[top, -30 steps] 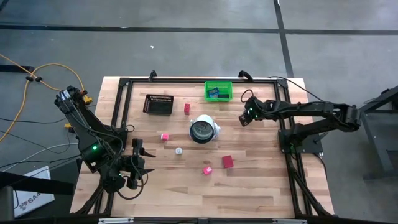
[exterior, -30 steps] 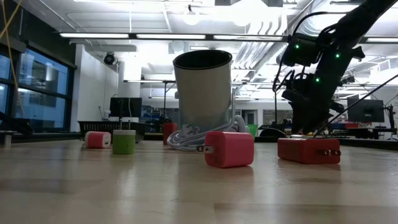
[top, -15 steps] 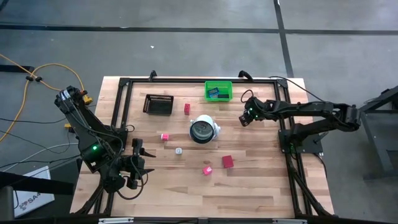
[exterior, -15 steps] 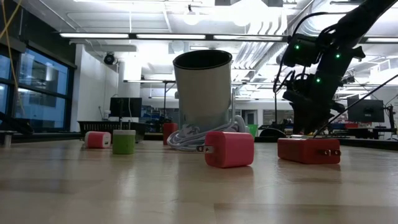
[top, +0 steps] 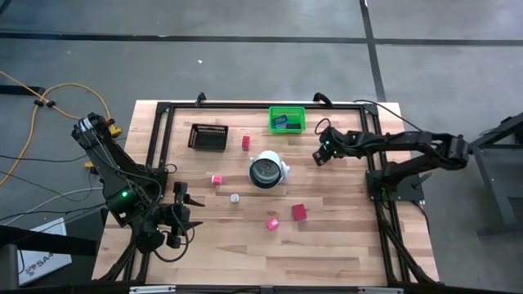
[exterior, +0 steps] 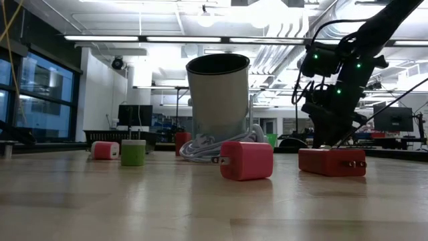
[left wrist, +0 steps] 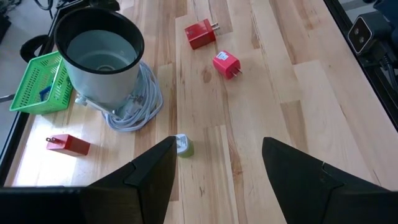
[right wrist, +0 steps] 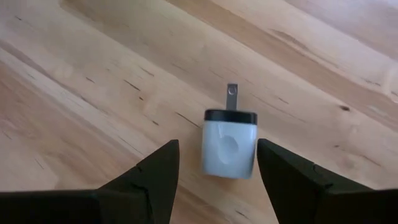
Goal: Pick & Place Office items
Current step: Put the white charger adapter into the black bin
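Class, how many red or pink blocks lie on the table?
4: upper red block beside the mesh tray, left pink block left of the cup, lower pink block and lower red block side by side lower in the high view. None looks hidden.

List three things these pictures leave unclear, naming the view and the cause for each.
1. Small white plug charger: right wrist view only; in the high view the right gripper covers it.
2. Blue and dark flat pieces in the green plastic bin: too small in the high view; bin wall screens them in the left wrist view.
3. Black mesh tray contents: too small in the high view.
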Controlling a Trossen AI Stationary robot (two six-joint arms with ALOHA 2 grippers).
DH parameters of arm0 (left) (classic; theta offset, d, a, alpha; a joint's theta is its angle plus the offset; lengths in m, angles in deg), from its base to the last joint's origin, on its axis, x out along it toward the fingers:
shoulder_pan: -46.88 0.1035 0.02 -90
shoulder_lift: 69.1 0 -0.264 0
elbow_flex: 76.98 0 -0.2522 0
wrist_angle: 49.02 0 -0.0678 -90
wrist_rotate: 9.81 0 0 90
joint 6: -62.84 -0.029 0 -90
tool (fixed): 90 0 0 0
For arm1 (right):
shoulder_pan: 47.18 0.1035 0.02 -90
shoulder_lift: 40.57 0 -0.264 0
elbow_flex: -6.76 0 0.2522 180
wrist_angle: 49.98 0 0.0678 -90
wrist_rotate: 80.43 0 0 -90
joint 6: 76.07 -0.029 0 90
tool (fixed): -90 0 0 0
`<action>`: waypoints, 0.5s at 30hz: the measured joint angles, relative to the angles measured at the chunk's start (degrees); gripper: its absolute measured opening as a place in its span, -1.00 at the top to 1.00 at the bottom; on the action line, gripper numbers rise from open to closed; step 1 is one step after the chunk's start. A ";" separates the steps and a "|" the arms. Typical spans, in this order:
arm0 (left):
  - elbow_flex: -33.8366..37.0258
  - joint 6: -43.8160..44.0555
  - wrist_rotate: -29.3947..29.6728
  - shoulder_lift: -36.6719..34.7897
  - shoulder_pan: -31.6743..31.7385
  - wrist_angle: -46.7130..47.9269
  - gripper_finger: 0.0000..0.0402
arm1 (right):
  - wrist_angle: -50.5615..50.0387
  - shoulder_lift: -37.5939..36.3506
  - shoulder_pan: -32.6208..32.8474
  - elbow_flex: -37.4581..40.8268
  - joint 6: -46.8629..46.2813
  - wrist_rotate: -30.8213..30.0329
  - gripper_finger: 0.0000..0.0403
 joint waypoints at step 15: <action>0.00 0.00 0.00 0.00 0.00 0.02 -0.13 | 0.46 2.79 -0.37 0.00 -0.02 0.77 -0.01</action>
